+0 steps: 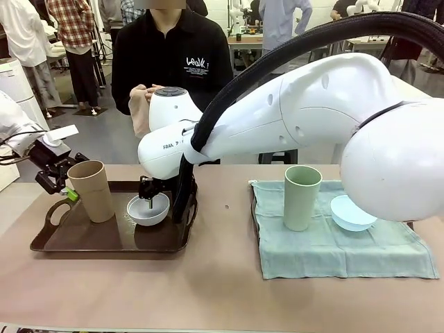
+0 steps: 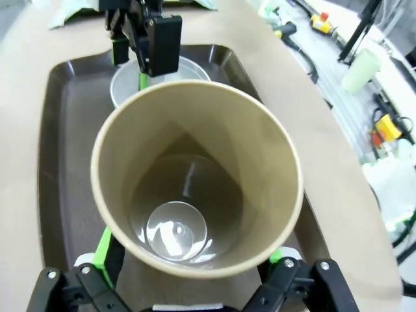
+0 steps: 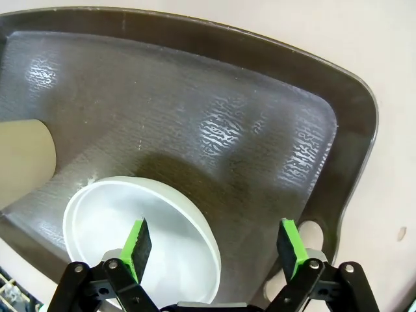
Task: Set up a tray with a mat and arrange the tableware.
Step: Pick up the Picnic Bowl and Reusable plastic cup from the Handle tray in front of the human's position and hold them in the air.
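- A brown tray (image 1: pixel 104 236) lies on the left part of the desk (image 1: pixel 208 291), with no mat in it.
- The tan cup (image 1: pixel 91 191) stands upright at the tray's left end, and the white bowl (image 1: pixel 148 210) sits just to its right, near the middle of the tray.
- The mat (image 1: pixel 333 253), a pale green cloth, lies draped over a second dark tray to the right of the first, apart from it.
- The green cup (image 1: pixel 302 198) stands upright on the mat, and the blue bowl (image 1: pixel 350 215) rests on the mat just beside it, partly hidden by the right arm.
- The left gripper (image 1: pixel 62 182) is at the tan cup's left side, near the rim.
- In the left wrist view the left gripper (image 2: pixel 188 253) has its 2 fingers (image 2: pixel 104 250) spread to either side of the tan cup (image 2: pixel 195 182), green pads close against the wall. I cannot tell whether they press on it.
- The right arm reaches across the middle of the desk, and the right gripper (image 1: pixel 147 193) hangs over the white bowl, pointing down.
- In the right wrist view the right gripper (image 3: pixel 213 244) has its fingers (image 3: pixel 136 240) wide and holds nothing. 1 finger is over the white bowl (image 3: pixel 143 240) and the other over the tray (image 3: pixel 214 130) floor near the handle slot.
- A person (image 1: pixel 173 62) in black stands at the far side of the desk.
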Robot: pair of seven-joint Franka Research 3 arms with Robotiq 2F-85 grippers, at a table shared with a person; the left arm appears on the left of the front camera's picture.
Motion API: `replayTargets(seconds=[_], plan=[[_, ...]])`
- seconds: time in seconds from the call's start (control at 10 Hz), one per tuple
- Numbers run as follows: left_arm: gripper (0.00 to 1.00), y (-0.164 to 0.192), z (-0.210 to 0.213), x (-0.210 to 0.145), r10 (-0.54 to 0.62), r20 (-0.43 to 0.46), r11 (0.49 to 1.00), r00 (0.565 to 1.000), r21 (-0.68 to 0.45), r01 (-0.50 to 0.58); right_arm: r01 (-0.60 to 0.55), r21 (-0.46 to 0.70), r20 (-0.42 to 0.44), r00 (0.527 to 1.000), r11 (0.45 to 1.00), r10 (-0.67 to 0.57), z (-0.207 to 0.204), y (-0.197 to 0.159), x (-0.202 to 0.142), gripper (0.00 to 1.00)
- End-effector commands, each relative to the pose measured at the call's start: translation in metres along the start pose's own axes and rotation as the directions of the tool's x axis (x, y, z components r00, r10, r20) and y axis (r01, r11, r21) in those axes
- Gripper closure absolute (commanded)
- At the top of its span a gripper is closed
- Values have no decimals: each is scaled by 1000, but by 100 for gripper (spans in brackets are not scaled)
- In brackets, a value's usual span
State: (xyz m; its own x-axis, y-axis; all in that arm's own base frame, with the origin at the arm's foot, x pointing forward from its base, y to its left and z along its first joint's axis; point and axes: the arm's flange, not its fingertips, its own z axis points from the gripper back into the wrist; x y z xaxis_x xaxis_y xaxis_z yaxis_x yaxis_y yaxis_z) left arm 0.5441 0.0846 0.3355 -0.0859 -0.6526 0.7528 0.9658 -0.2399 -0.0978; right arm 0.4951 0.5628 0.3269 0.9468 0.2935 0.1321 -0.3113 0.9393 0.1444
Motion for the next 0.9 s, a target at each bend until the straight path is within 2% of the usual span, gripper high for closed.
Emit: replayTargets(seconds=[0.0,0.2,0.3,0.4,0.5,0.6,0.7,0.8], plan=[[0,6,-5,3,14,21,1000,1000,0,-14,15,1,28,1000,1000,-15,-2,2,0,0],[0,9,-8,6,14,32,1000,999,-13,-14,12,11,39,999,1000,-12,-3,2,0,0],[0,9,-9,7,12,39,1000,999,-21,-11,8,13,47,999,1000,-9,-3,2,1,10],[0,9,-12,10,5,44,1000,999,-26,-4,8,15,46,999,1000,-9,-3,3,0,12],[0,9,-14,11,2,44,1000,999,-31,0,2,17,47,999,1000,-3,-3,4,0,22],[0,9,-16,11,1,48,999,999,-35,1,-8,22,49,999,1000,7,-3,5,0,49],[5,10,-17,10,0,47,999,999,-33,2,-25,25,44,999,999,23,-4,5,-1,81],[57,10,-18,9,0,47,1000,999,-30,2,-30,27,41,999,999,29,-4,6,-1,100]])
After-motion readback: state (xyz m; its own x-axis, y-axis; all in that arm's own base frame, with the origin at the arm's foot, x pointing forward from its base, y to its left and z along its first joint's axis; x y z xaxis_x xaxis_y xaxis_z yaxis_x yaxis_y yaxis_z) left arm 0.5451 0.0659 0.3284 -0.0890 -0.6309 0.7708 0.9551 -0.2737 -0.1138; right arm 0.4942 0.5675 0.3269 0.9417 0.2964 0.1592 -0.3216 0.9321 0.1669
